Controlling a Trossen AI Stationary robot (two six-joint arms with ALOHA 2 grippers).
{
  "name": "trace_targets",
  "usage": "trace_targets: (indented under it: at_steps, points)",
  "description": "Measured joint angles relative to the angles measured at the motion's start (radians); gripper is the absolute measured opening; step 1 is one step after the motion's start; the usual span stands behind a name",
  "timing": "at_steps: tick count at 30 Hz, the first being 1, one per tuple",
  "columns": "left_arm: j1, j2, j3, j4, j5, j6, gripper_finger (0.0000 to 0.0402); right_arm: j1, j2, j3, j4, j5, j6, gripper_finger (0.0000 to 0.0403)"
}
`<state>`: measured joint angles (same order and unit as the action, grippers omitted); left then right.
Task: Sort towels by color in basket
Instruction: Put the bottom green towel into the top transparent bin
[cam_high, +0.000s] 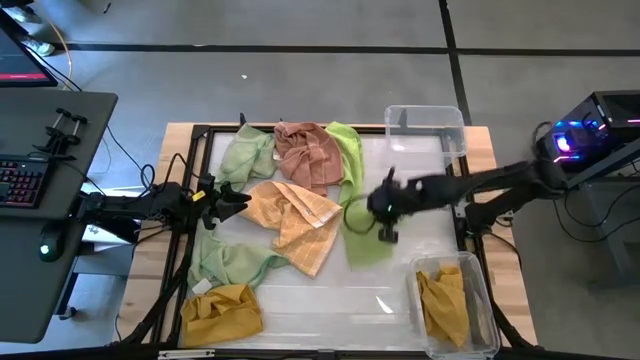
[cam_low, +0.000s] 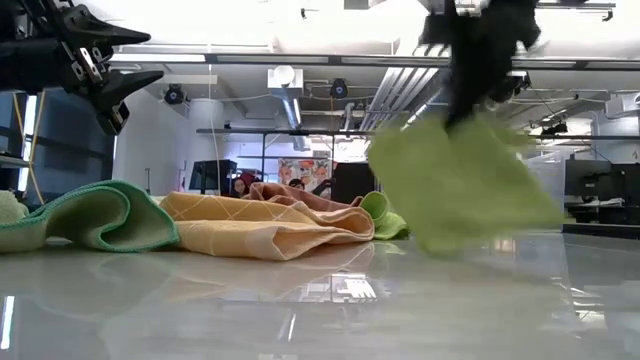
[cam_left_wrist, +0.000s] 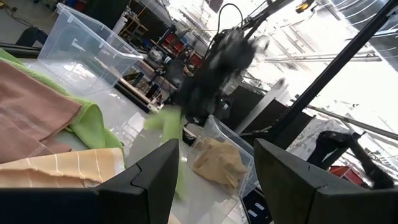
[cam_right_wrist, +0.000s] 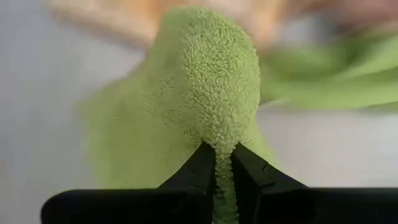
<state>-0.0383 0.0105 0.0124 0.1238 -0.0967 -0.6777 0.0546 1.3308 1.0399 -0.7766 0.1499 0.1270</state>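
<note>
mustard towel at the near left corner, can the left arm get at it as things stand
Probably yes: the mustard towel lies uncovered on the left side, and the left pincer hovers open and empty nearby. The right pincer is busy holding a bright green towel.

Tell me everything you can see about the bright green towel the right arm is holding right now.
The bright green towel is soft, looped terry cloth. The right gripper has its jaws shut on a pinched fold, and the rest drapes below. In the low view it hangs lifted, its lower edge near or brushing the glossy table; contact cannot be told. From above it sits right of the peach-orange towel, between the empty clear bin and the bin with a mustard towel.
</note>
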Motion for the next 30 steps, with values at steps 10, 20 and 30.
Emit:
trace_targets:
  at_steps: [10, 20, 30]
  points:
    - [0.0, 0.0, 0.0, 0.0, 0.0, 0.0, 0.0195, -0.167, -0.046, 0.585, -0.493, 0.67, -0.379, 0.0011]
    - [0.0, 0.0, 0.0, 0.0, 0.0, 0.0, 0.0195, -0.543, -0.121, 0.498, -0.405, 0.552, -0.665, 0.0009]
    - [0.0, 0.0, 0.0, 0.0, 0.0, 0.0, 0.0195, -0.776, -0.113, 0.208, -0.044, 0.324, -0.884, 0.0015]
